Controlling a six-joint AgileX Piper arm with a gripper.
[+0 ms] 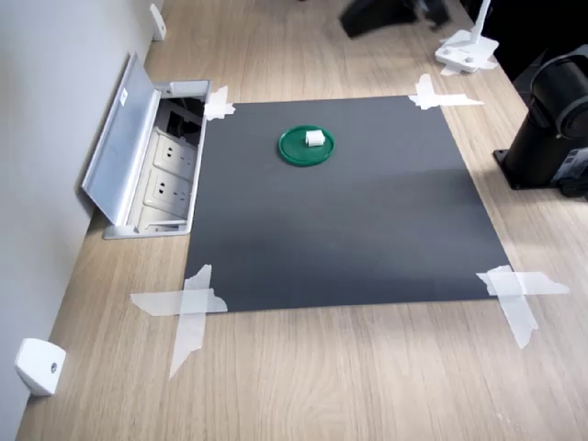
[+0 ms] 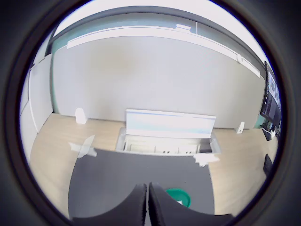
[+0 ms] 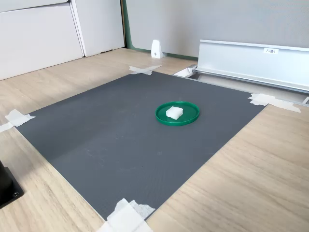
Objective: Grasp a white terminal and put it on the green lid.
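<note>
White terminal (image 3: 175, 112) on green lid (image 3: 189, 116), dark mat (image 3: 120, 135).
Gripper (image 2: 147, 207) pressed closed, empty; lid half hidden behind fingers in wrist view.

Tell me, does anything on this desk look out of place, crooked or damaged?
Nothing stands out. The white terminal sits on the green lid, which lies flat on the dark mat. The tape strips at the mat's corners are ragged, and the desk's socket box stands open, but nothing is spilled or broken.
</note>
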